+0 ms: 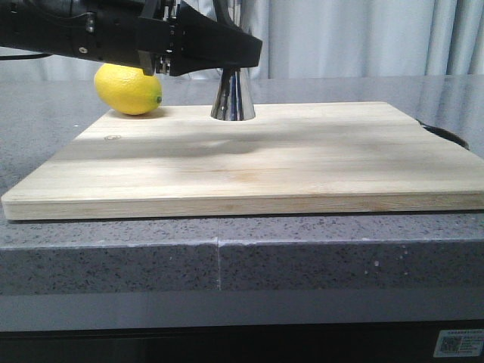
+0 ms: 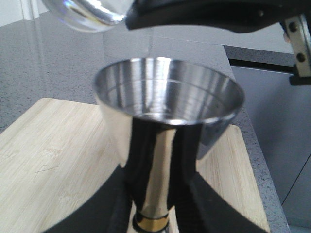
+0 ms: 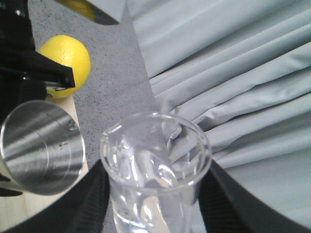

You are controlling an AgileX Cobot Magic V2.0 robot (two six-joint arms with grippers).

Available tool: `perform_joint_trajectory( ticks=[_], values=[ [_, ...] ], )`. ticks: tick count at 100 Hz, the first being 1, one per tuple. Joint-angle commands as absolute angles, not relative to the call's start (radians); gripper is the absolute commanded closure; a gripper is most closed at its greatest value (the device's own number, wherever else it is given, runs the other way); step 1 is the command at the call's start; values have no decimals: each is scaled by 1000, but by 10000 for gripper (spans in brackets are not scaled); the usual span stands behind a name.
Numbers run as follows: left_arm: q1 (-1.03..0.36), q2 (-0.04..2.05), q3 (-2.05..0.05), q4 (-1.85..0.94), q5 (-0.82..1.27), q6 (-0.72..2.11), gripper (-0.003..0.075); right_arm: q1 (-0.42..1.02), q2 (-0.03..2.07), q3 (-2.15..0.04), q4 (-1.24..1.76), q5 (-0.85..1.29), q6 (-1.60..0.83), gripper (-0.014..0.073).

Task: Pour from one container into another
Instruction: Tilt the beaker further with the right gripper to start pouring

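Observation:
The steel jigger (image 2: 167,92) is held above the wooden board (image 1: 249,162), its open cup facing up and a gold band (image 2: 153,223) at its waist. My left gripper (image 2: 155,204) is shut on the jigger around the waist. In the front view only the jigger's lower cone (image 1: 233,100) shows under the left gripper (image 1: 242,57). The clear glass beaker (image 3: 155,160) is held in my right gripper (image 3: 155,199), which is shut on it. The beaker (image 2: 85,12) hangs just above and beside the jigger's rim (image 3: 41,145). Whether it holds liquid cannot be told.
A yellow lemon (image 1: 128,89) lies on the board's far left corner, close to the left arm. Grey curtains (image 3: 233,73) hang behind the counter. A dark object (image 1: 446,134) peeks out past the board's right edge.

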State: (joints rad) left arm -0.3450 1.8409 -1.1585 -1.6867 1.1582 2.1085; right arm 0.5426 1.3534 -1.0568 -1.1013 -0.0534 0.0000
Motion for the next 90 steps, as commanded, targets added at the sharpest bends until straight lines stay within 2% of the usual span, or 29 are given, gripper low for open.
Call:
perform_joint_trajectory(
  ticks=[1, 90],
  values=[
    [-355, 1789, -1186, -1755, 1249, 2101, 554, 542, 1314, -1095, -1112, -96, -7, 336],
    [-355, 1789, -1186, -1755, 1249, 2101, 554, 542, 1314, -1095, -1160, -96, -7, 336]
  ],
)
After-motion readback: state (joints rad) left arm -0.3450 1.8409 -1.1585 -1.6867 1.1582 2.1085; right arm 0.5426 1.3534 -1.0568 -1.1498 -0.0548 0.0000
